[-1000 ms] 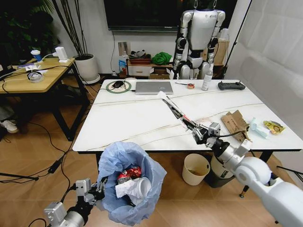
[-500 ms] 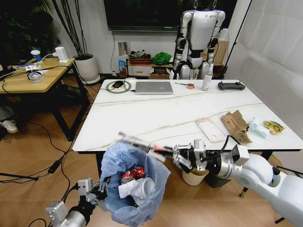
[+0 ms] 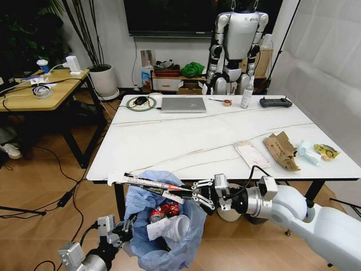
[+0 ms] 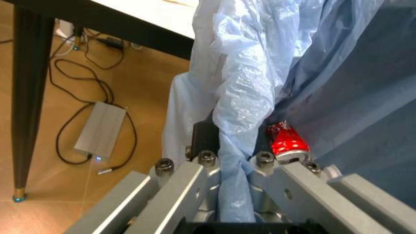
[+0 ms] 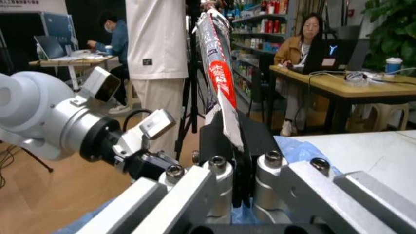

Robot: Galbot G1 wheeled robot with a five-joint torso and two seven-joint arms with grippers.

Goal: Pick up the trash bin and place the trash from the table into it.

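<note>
Legible text: none that I can read. The long red-and-white printed wrapper (image 5: 219, 83) in my right gripper carries print too blurred to decipher.

Even indoor light falls from above, so the white table (image 3: 186, 141) looks bright with soft glare and a dim shadow lies on the floor beneath it. The wrapper (image 3: 148, 183) below the table's near edge is slightly blurred.

Silver laptop (image 3: 183, 104) closed at the far edge, black controller (image 3: 275, 102) to its right. Cream bin (image 3: 230, 210) stands on the floor.
</note>
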